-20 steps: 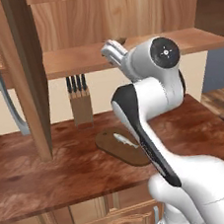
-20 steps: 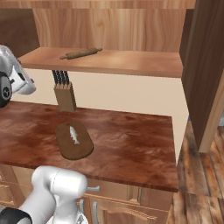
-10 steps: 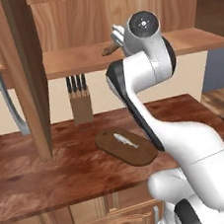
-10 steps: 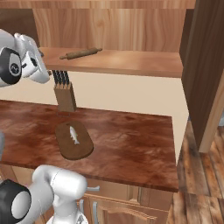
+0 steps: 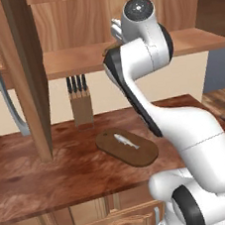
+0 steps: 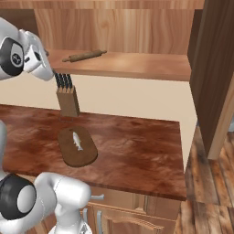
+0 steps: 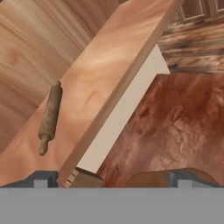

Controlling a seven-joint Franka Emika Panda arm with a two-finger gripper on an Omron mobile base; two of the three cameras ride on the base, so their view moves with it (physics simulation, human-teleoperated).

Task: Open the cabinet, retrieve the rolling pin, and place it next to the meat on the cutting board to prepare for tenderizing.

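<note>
- Claw (image 7: 107, 179) spread wide, nothing gripped — up at shelf height, rolling pin (image 7: 49, 117) off to one side of it in the hand view.
- Cabinet (image 6: 119, 64) open, doors swung aside; rolling pin lying alone on its bottom shelf.
- Cutting board (image 5: 127, 146) on the counter (image 6: 137, 146), with the meat (image 5: 126, 141) on top.
- Knife block (image 6: 67, 101) standing just behind the board.
- Right base view: whole pin visible. Left base view: mostly hidden behind the arm.
</note>
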